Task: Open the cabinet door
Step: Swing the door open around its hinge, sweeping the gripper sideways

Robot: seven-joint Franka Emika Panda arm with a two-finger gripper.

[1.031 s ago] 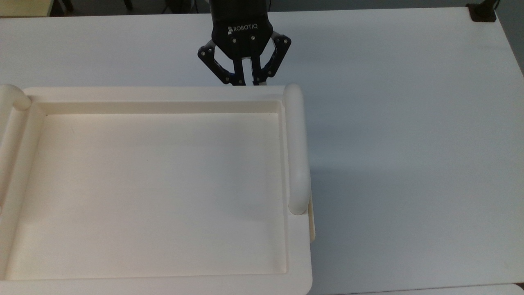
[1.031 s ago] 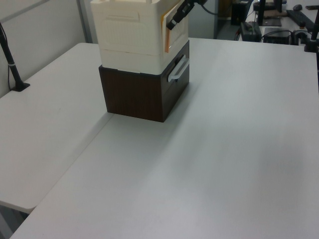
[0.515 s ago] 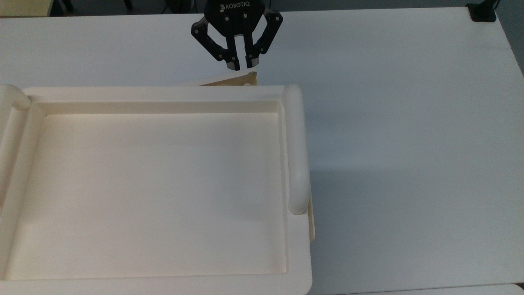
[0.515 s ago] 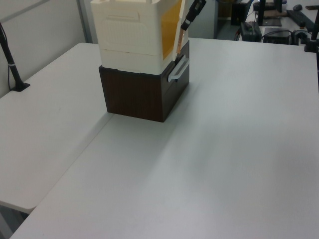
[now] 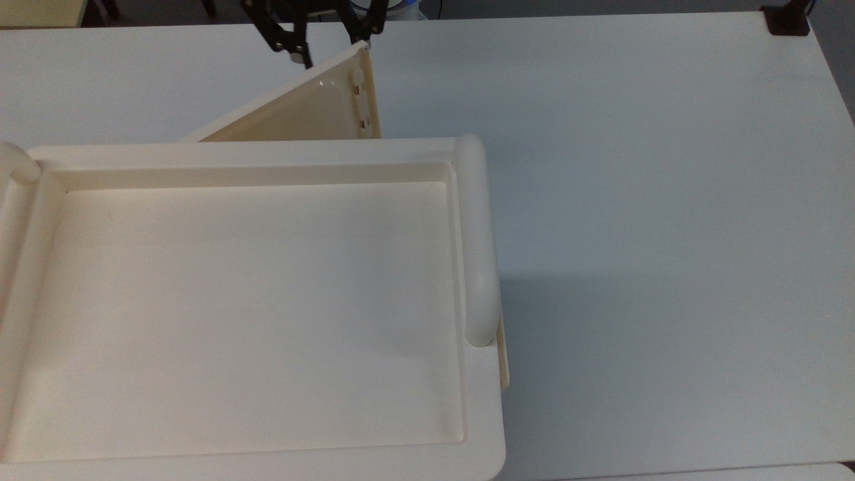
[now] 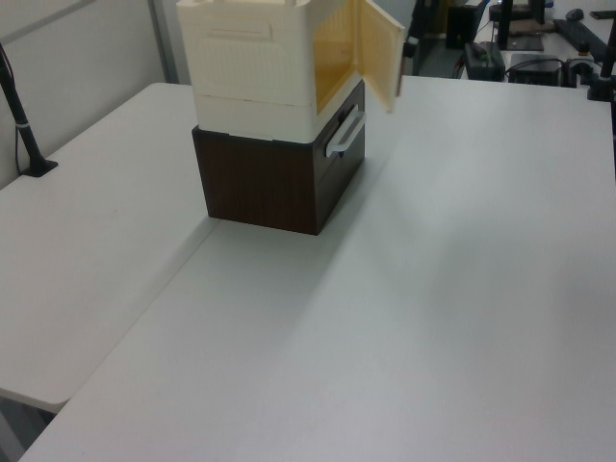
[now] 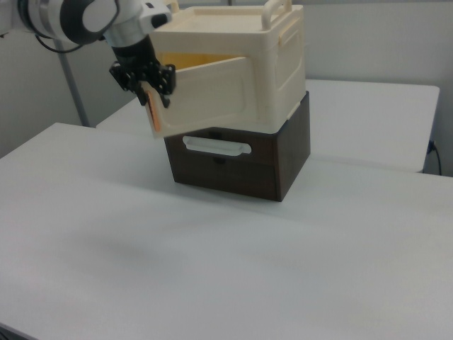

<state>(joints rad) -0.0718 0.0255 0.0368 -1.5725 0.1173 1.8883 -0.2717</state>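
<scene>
Lighting: we record even, bright, diffuse indoor light from overhead, with no hard glare on the white table (image 5: pixel 668 200). Shadows: we note a soft grey shadow on the table to the top view's right of the cabinet (image 5: pixel 234 300), and a faint one at the dark base (image 7: pixel 241 166) in the right view. The opened cabinet door (image 6: pixel 380 48) glows warm yellow on its inner side in the left view. Sharpness: we find the right view soft and slightly hazy throughout; the gripper (image 7: pixel 145 78) there is mildly blurred.
</scene>
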